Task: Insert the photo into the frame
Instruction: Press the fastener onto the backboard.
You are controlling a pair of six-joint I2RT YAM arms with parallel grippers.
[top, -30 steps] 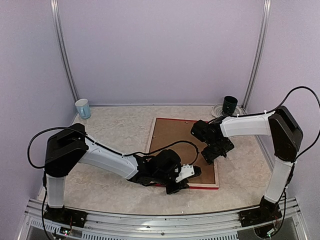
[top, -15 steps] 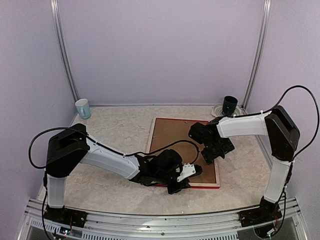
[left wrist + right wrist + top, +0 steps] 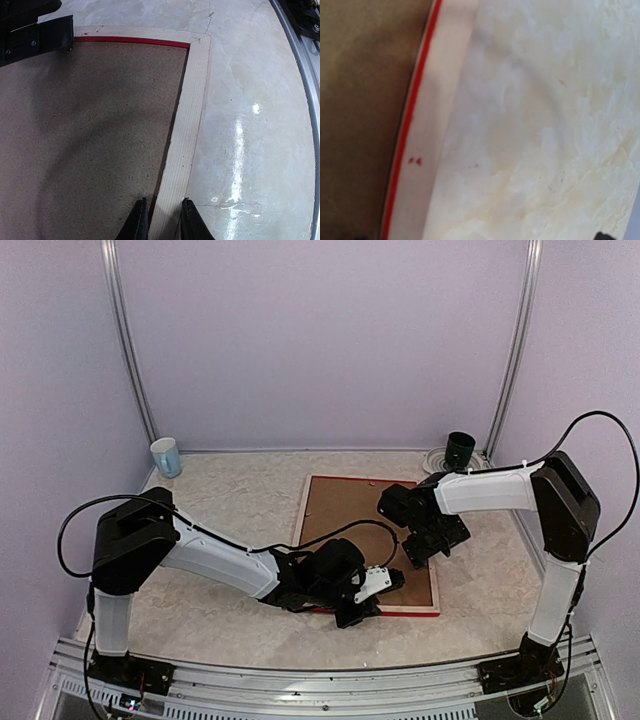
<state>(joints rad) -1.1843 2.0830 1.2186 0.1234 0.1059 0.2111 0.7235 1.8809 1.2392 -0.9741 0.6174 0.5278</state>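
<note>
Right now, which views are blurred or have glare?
Right wrist: slightly soft, the frame rail and its red edge still readable. Left wrist: sharp; glare streak on the table, arm shadow across the backing board. Top external: even light, soft shadows, no glare.

L arm (image 3: pixel 215 565): low, reaching right along near edge of table (image 3: pixel 230 500)
L gripper (image 3: pixel 161 222): narrow, pinching frame (image 3: pixel 192 100) rail
R gripper (image 3: pixel 425 548): pointing down, jaws wide
</note>
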